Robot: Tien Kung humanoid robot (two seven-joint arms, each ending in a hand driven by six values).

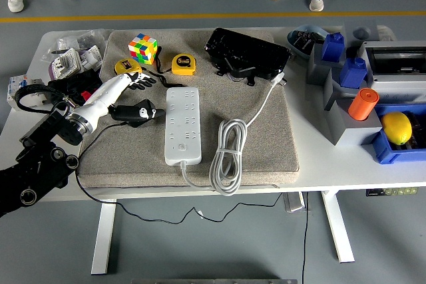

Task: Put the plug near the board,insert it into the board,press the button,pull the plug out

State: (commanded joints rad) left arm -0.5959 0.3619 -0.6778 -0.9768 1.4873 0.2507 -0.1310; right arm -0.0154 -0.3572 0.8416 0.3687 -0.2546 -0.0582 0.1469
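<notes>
One Robot Hand Over the Plug, Board Waiting Beside It

One arm alone was at work: the left robot hand (136,80) reached in from the left edge over the grey mat (266,144) that covered the middle of the white surface (346,167). Its dark fingers (148,82) lay loosely spread and held nothing, hovering just above and behind the black plug (136,112). The plug rested on the mat just left of the white power strip (183,124), close to it but apart, its thin black cord (100,139) trailing off towards the mat's left edge. It was not yet in any socket.

The power strip lay lengthwise with its button end towards the near edge, and its own white cable (227,154) was coiled to its right, out of the way of the sockets. That left the strip's left flank free, probably so the plug could be brought in from the arm's side.

A Rubik's cube (142,48) and two yellow tape measures (184,64) sat at the mat's far side, clear of the work. The right arm was not in view. The shoes of people standing showed beyond the surface, none reaching in. Judging by this, the first step was barely begun
</notes>
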